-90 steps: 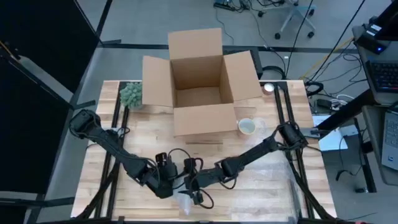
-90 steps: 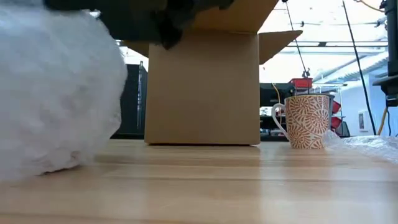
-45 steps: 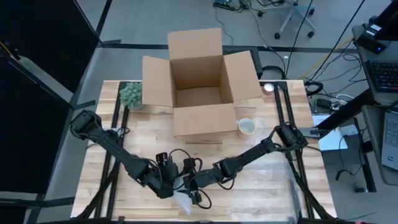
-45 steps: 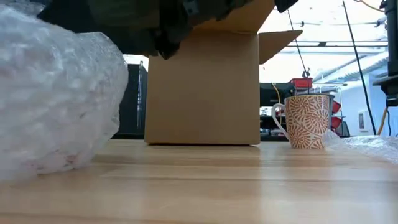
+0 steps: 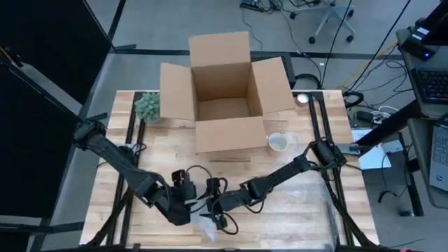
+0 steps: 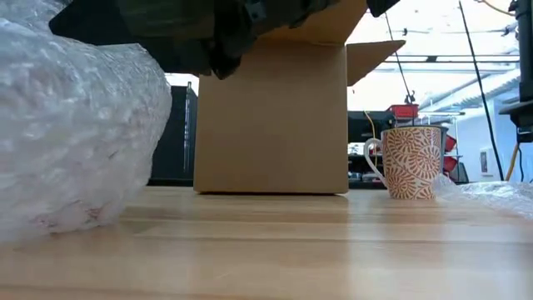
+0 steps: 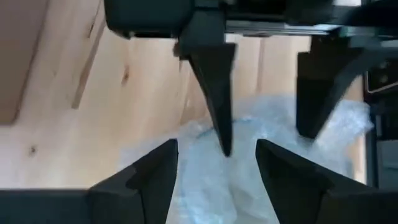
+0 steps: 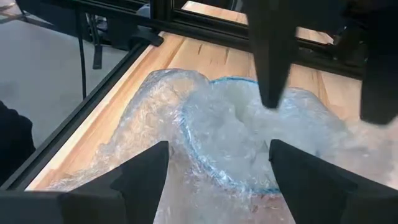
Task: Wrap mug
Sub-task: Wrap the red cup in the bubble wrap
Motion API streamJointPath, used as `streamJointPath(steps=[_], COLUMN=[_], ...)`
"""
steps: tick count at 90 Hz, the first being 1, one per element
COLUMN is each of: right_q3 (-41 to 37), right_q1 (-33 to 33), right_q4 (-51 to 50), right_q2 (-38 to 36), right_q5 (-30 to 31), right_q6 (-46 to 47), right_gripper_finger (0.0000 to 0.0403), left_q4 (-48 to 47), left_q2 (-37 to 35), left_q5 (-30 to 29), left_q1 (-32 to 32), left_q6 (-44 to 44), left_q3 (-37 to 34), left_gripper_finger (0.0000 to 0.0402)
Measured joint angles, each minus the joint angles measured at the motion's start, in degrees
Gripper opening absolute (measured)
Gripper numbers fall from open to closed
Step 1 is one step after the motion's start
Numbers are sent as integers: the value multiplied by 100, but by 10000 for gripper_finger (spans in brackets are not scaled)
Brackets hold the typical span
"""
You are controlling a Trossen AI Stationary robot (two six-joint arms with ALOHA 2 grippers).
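Observation:
A bundle of bubble wrap (image 5: 210, 227) lies at the table's near edge; it fills the left of the low view (image 6: 75, 142). A blue ring (image 8: 208, 134) shows through the wrap. My left gripper (image 7: 217, 180) and my right gripper (image 8: 217, 180) both hang open over the bundle from opposite sides, their fingers pointing down at it. A white mug with an orange leaf pattern (image 6: 414, 162) stands upright on its base by the box's right front corner (image 5: 278, 142), untouched. My left gripper's open fingers (image 7: 146, 180) stand over the bundle on either side of a ridge of wrap; I cannot tell whether they touch it. My right gripper's open fingers (image 8: 140, 177) stand the same way over the bundle's other side; contact cannot be told either.
An open cardboard box (image 5: 224, 98) stands at the table's far middle, with a small green plant (image 5: 148, 106) to its left. Loose bubble wrap (image 6: 491, 193) lies at the right. Bare wood lies between the box and the bundle.
The bundle has shifted and changed shape: in the low view its top now sits lower than a second ago. My left arm has drawn a little toward the table's left edge.

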Motion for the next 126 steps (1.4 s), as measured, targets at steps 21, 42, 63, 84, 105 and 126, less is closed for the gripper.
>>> streamJointPath(steps=[21, 42, 63, 84, 105, 126], right_q3=[0, 0, 0, 0, -4, -20], right_q1=[0, -2, 0, -1, 26, 109], right_q4=[-6, -7, -7, -7, -63, -223], right_q2=[0, 0, 2, 4, -41, -247], right_q5=[1, 0, 1, -2, -2, -8], right_q6=[-42, -21, -21, -49, -197, -323], right_gripper_finger=[263, 263, 263, 263, 263, 263], left_q4=[28, 739, 713, 698, 578, 565], left_q2=[-24, -4, 381, 758, 858, 861], left_q5=[65, 122, 78, 104, 157, 157], left_q1=[-256, -316, -294, -298, -267, -255], left_q6=[-271, -302, -443, -476, -455, -452], left_q3=[0, -208, -212, -193, -214, -214], left_gripper_finger=[206, 206, 206, 206, 206, 206])
